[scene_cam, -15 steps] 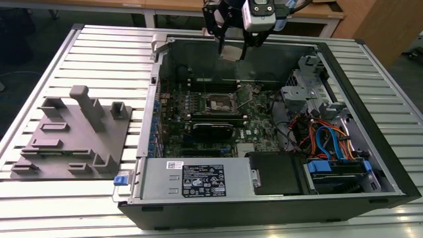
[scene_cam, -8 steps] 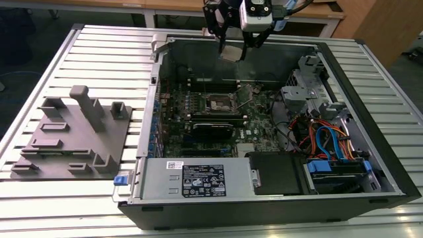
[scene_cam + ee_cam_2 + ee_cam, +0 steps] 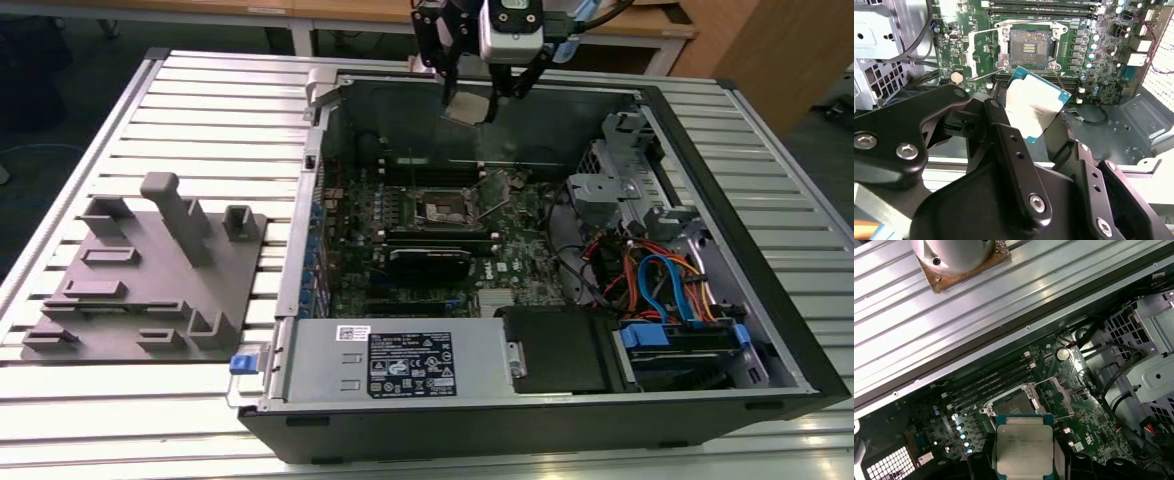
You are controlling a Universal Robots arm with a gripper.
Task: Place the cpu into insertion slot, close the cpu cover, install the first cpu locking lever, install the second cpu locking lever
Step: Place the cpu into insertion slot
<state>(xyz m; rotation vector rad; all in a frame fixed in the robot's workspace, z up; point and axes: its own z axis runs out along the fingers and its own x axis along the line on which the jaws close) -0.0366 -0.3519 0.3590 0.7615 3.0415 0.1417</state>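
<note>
Second wrist view: square silver cpu (image 3: 1036, 107) between fingers (image 3: 1004, 136)

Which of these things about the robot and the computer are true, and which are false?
1. The gripper holds the cpu. True.
2. The cpu already sits in the insertion slot. False: the slot is empty, and the cpu is up in the gripper.
3. The computer case is open, so its inside shows. True.
4. The grey fixture lies inside the case. False: it lies on the table, to the exterior view's left of the case.
</note>
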